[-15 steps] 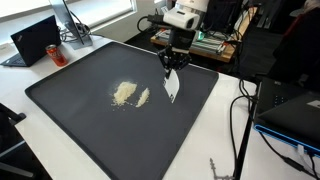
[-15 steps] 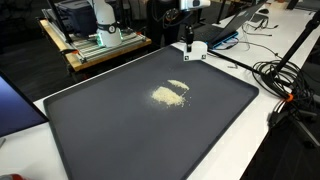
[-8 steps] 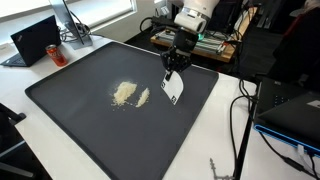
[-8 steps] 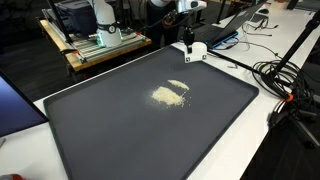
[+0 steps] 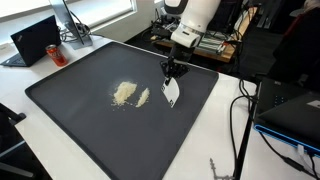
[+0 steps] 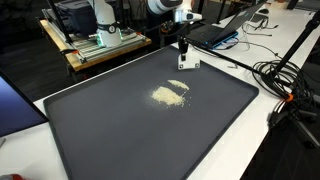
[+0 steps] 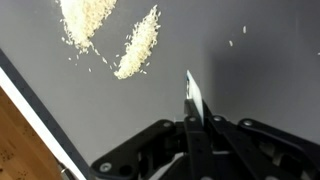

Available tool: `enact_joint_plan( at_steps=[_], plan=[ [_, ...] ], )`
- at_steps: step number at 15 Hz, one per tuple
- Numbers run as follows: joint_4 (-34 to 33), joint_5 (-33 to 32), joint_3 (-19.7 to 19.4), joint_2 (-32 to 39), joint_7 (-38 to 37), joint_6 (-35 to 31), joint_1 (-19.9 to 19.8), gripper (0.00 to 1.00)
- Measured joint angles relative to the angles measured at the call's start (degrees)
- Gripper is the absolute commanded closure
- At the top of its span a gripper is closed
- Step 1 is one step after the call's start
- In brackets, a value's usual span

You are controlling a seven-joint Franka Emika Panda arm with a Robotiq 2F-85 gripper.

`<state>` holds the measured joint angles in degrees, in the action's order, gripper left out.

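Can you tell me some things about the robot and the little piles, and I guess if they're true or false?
1. The gripper is shut on a thin white card. True.
2. The pale grains lie in two piles on the mat. True.
3. The card lies on top of the grains. False: it is off to one side, apart from both piles.
4. The mat is bright red. False: it is dark, nearly black.
5. An open laptop stands on the white table beside the mat. True.
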<state>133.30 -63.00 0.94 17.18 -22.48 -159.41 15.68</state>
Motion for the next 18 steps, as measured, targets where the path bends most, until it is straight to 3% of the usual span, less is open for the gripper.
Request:
enact_joint_plan(
  at_steps=[3,6,10,13,18],
  plan=[
    [-0.39,13.02,1.9,1.01,7.0,2.21,-2.26,0.99],
    [-2.37,27.18,6.83,1.21,15.35,6.61,-7.17,0.99],
    [-8.99,44.54,9.93,1.19,25.04,13.54,-10.38,0.99],
    [-14.86,50.96,8.89,1.36,27.24,18.31,-10.54,0.99],
    [-23.36,55.97,5.78,3.54,27.72,23.33,-12.13,0.99]
  ],
)
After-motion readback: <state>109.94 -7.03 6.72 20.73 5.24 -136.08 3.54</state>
